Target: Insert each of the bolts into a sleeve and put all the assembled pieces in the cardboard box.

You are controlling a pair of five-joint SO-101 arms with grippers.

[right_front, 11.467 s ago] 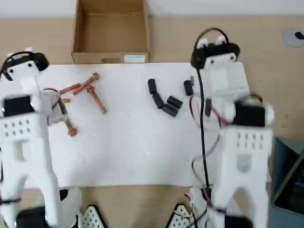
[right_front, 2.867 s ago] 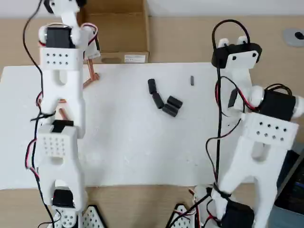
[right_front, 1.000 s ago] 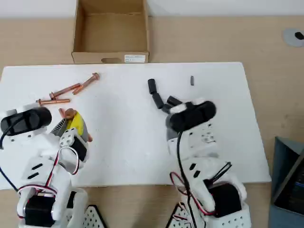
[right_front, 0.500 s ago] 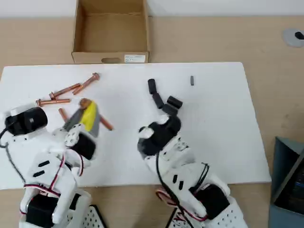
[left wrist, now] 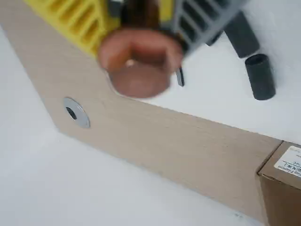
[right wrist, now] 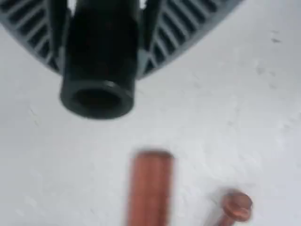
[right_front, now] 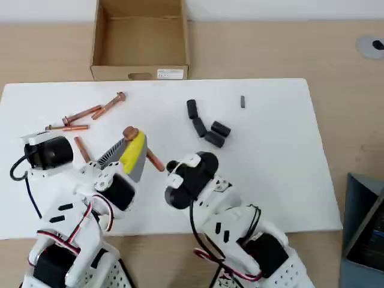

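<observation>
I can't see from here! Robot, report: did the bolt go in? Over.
Left jaws shut on bolt. Right jaws shut on sleeve. Bolt tip short of sleeve mouth, nothing between.

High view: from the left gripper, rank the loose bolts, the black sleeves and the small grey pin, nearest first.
1. Loose bolts, just to the left.
2. Black sleeves, off to the right.
3. Small grey pin, farthest right.

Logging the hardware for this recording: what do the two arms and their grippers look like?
Both the left arm and the right arm are white plastic with black motors and trailing red and black cables. The left gripper has one yellow finger and one grey ribbed finger; the right gripper has grey ribbed fingers.
</observation>
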